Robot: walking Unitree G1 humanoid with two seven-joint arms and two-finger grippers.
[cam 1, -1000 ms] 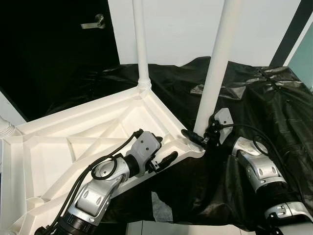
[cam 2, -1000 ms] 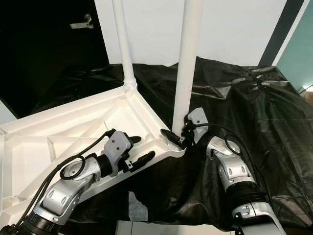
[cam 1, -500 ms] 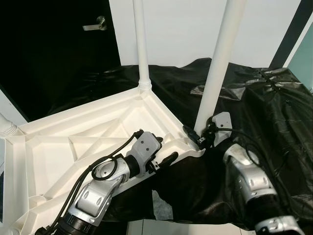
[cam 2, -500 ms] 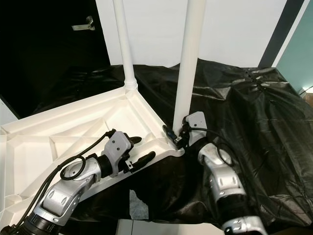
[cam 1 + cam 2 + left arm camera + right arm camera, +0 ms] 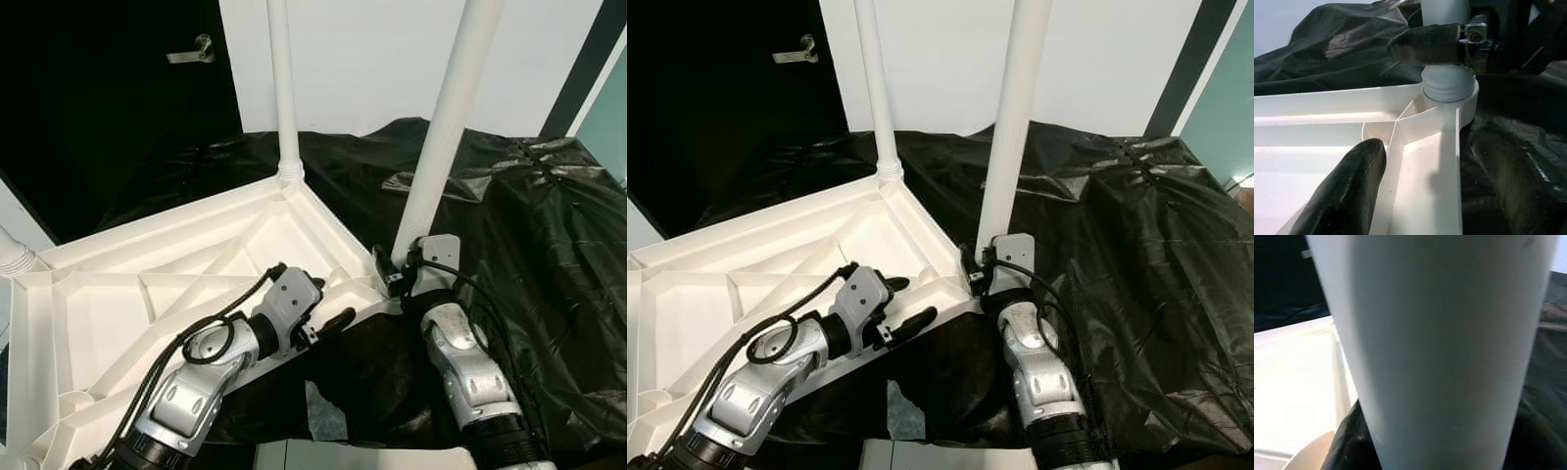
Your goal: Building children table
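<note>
The long white round plastic table leg [image 5: 446, 122] stands almost straight up, leaning a little to the robot's right at the top. Its bottom end, with a ribbed white collar, sits in the round corner socket [image 5: 1449, 105] of the big white plastic tabletop [image 5: 147, 284], which lies upside down with its ribs showing. The tabletop rests on a counter covered with crinkly black plastic sheet [image 5: 549, 225].

The right tool [image 5: 395, 274] is right at the bottom of this leg, and its black fingers [image 5: 1425, 45] are closed around the leg just above the collar. So the leg goes up from the tool, and the socket is just below it — the right arm is the nearer one for turning or pushing the leg down.

The left tool [image 5: 318, 308] is just beside that corner, on the robot's left of the socket. Its two fingers are spread open, one on each side of the tabletop's edge rib — it looks ready to steady the tabletop.

A second thin white leg [image 5: 282, 88] already stands in the far corner.
</note>
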